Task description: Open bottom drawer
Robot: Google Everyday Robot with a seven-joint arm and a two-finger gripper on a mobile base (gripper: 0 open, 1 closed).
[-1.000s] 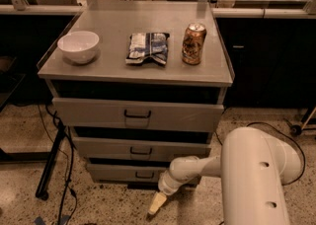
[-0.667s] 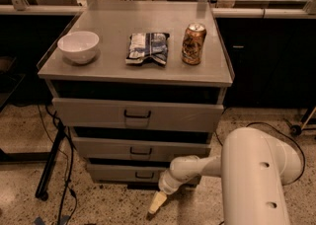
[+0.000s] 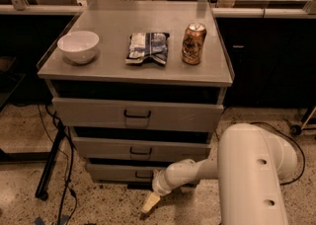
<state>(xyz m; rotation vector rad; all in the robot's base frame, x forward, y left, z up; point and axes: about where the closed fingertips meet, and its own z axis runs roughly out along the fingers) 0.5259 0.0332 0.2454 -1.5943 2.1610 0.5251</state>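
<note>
Down by the floor, in front of the cabinet: gripper (image 3: 150,203), pale yellow tip angled down and left, close to the speckled floor (image 3: 98,209).
Grip state: cannot tell how far open it is; holding nothing.
Wrist: white rounded wrist joint (image 3: 163,183) just up-right of the gripper, overlapping the drawer front behind it.
Task item: bottom drawer (image 3: 113,173) directly above and behind the gripper, lowest of the three grey fronts.
Handle: black handle (image 3: 144,174) just above the gripper, beside the wrist joint; gripper sits below it, apart from it.
Drawer position: cannot tell whether it is pulled out at all.
Arm: white arm (image 3: 197,169) runs right from the gripper into a large white housing (image 3: 254,179).
Further up: middle drawer (image 3: 108,149), then top drawer (image 3: 89,113), each with a dark gap over it.
Well above: grey cabinet top (image 3: 113,66).
Up-left on it: white bowl (image 3: 78,46).
Straight up: crumpled snack bag (image 3: 147,47).
Up-right: brown can (image 3: 193,44), upright.
Left of gripper: black cables (image 3: 66,169) on the floor beside the cabinet.
</note>
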